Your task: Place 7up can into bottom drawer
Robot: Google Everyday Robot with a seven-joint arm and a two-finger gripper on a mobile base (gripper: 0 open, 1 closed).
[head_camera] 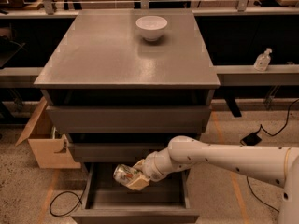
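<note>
The bottom drawer (135,213) is pulled open at the foot of the grey cabinet, and its inside is bare. My gripper (132,178) reaches in from the right on a white arm and hangs over the drawer's middle. It is shut on the 7up can (124,174), a whitish-silver can that lies tilted with its end toward the left. The can is above the drawer floor, inside the drawer's outline.
A white bowl (151,27) stands at the back of the cabinet top (107,55). Two shallower drawers (126,118) above are shut. A cardboard box (44,141) sits on the floor at the left. A black cable (63,204) lies by the drawer's left side.
</note>
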